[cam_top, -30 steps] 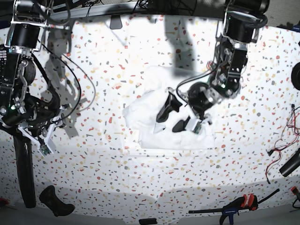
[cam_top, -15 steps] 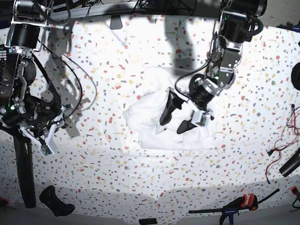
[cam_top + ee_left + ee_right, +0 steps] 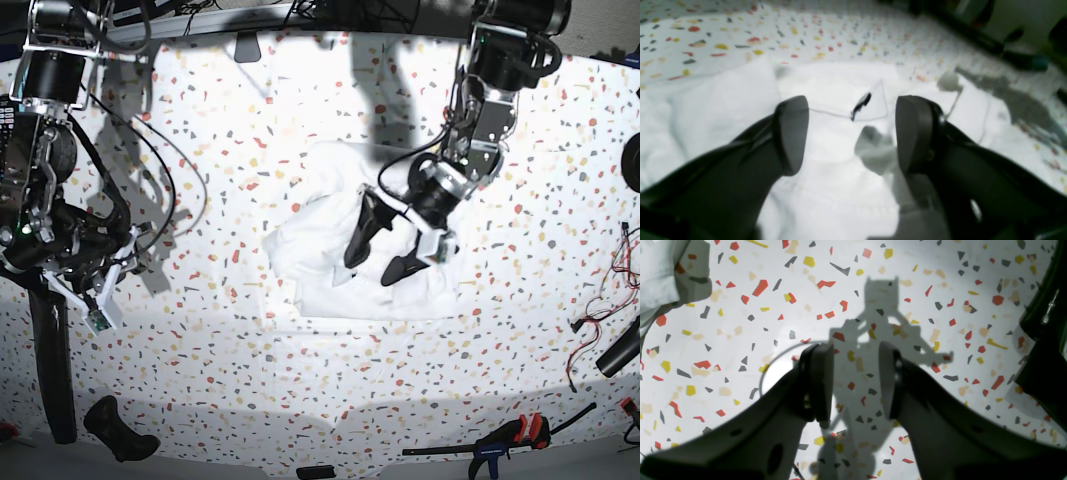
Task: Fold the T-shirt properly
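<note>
The white T-shirt (image 3: pixel 320 250) lies crumpled and partly folded in the middle of the speckled table (image 3: pixel 250 380). My left gripper (image 3: pixel 375 258) hovers low over the shirt's right half, open and empty. In the left wrist view the left gripper (image 3: pixel 851 133) has its dark fingers (image 3: pixel 791 133) spread above the white cloth (image 3: pixel 833 186), with the neck label (image 3: pixel 860 103) just beyond them. My right gripper (image 3: pixel 95 300) is far left, off the shirt. In the right wrist view the right gripper (image 3: pixel 855 381) is open and empty over bare table, with a shirt corner (image 3: pixel 656 273) at top left.
A clamp (image 3: pixel 505 437) lies at the front right edge. Red and black cables (image 3: pixel 610 310) and a black cylinder (image 3: pixel 620 355) are at the right edge. A black handle (image 3: pixel 118 430) and a long black bar (image 3: pixel 50 360) sit front left.
The left arm's wrist has shifted a little toward the back while its open gripper stays over the shirt's right half. The right arm has hardly moved.
</note>
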`<state>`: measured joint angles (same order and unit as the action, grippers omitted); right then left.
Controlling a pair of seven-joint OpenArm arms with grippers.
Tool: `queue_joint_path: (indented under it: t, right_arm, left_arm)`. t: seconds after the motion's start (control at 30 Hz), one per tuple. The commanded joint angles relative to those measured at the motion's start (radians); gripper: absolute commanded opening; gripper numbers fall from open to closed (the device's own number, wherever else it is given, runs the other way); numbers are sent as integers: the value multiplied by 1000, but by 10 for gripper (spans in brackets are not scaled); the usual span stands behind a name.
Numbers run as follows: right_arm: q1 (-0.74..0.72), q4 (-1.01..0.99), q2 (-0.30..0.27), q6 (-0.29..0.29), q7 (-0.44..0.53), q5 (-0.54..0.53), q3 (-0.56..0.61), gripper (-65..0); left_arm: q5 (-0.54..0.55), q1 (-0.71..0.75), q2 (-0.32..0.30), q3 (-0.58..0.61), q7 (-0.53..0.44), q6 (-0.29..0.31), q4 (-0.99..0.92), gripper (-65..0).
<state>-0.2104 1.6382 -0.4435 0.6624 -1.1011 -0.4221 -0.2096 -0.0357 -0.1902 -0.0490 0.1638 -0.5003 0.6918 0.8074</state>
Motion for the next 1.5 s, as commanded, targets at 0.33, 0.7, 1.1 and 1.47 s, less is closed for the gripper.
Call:
queue_joint_path:
  t: [0.33, 0.7, 1.1, 1.47]
  right_arm:
    - [-22, 18, -16, 0, 16, -5, -7, -425]
    - [-22, 18, -16, 0, 22, -5, -7, -425]
    - [-22, 18, -16, 0, 23, -113, -7, -425]
    - [-4, 24, -17, 36, 2, -113, -7, -425]
  left_arm:
    - [-7, -62, -4, 2, -1, 6, 93, -268]
    - [189, -69, -4, 0, 654, 6, 510, -268]
    - [312, -89, -173, -110, 1314, -246, 1047, -268]
    - [475, 159, -362, -247, 1472, -281, 1084, -268]
